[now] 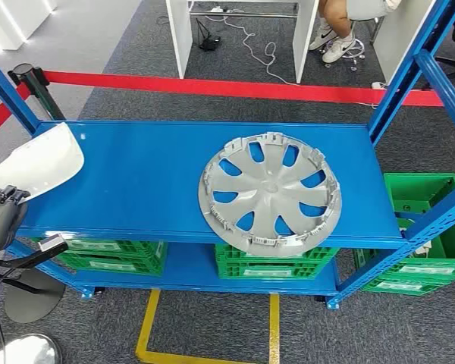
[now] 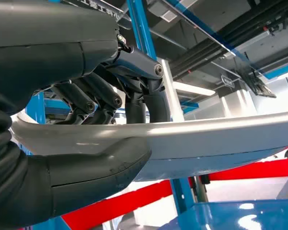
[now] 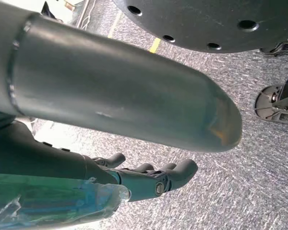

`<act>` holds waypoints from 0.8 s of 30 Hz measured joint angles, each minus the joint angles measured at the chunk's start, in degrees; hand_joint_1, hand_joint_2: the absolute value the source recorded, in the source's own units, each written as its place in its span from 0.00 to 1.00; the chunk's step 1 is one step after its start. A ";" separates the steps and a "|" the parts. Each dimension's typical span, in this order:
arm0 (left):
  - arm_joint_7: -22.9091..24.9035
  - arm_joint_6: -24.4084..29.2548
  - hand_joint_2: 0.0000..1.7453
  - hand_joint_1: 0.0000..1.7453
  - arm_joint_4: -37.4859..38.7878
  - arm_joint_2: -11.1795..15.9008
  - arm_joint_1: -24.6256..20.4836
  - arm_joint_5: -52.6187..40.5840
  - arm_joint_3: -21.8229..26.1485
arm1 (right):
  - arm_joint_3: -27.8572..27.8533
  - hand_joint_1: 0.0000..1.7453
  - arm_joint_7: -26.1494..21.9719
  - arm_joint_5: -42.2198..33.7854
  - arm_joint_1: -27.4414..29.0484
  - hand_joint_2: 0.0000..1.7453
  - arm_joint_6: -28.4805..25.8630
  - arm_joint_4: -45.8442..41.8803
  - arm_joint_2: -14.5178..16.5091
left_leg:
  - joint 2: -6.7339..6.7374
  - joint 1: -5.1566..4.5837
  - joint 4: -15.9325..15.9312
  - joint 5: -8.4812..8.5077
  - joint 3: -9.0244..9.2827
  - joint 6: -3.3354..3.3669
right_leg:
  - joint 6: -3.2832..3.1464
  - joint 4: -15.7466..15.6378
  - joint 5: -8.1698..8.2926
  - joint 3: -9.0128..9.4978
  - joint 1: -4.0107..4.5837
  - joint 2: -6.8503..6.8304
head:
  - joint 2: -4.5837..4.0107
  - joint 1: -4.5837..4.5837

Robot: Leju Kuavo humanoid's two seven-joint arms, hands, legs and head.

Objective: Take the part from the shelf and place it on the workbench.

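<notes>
The left robot hand (image 2: 99, 96) grips a white panel (image 1: 39, 163) lifted off the blue shelf (image 1: 139, 189), carrying remains; the right robot hand (image 3: 150, 177) hangs open.

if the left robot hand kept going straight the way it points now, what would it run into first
Probably nothing solid soon. The left robot hand, gripping a white curved panel, sits at the blue shelf's left end and points roughly along it. The silver hubcap lies well off to the right, though depth is hard to judge.
</notes>
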 joint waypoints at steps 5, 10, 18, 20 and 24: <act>0.00 0.01 1.00 1.00 -0.76 0.12 0.15 0.00 0.02 | 0.00 0.00 -0.08 0.02 0.00 0.00 0.02 0.01 0.08 | 0.00 -0.14 0.09 -0.02 -0.04 0.07 | 0.16 -0.04 0.10 -0.01 -0.19 0.01 | 0.00 -0.02; 0.00 0.03 1.00 1.00 -1.21 0.12 0.55 -0.17 0.01 | 0.00 0.00 -0.09 0.02 0.00 0.00 0.02 0.02 0.19 | 0.00 -0.46 0.44 0.04 -0.25 0.56 | 0.64 -0.12 0.41 -0.04 -0.53 0.02 | 0.00 -0.03; 0.00 -0.42 1.00 1.00 -1.39 -0.13 1.34 -0.24 -0.07 | -0.02 0.00 -0.09 0.10 0.02 0.00 -0.19 0.03 0.28 | 0.70 0.39 -0.98 1.95 -0.62 2.04 | 2.29 11.35 -6.31 -4.82 -0.38 -0.56 | 0.00 0.44; 0.00 -0.50 1.00 1.00 -1.39 -0.38 1.72 -0.23 -0.13 | -0.03 0.00 -0.09 0.13 0.05 0.00 -0.21 0.03 0.28 | 0.78 0.54 -0.91 2.05 -0.70 1.88 | 2.55 13.93 -6.34 -5.29 -0.49 -0.64 | 0.00 0.44; 0.01 -0.78 1.00 1.00 -1.39 -0.54 1.92 -0.10 -0.10 | -0.04 0.00 -0.11 0.16 -0.09 0.00 -0.26 0.08 0.32 | 0.68 0.81 -0.21 1.92 -1.06 0.82 | 2.76 2.20 -1.30 1.68 -0.68 -0.60 | 0.00 0.53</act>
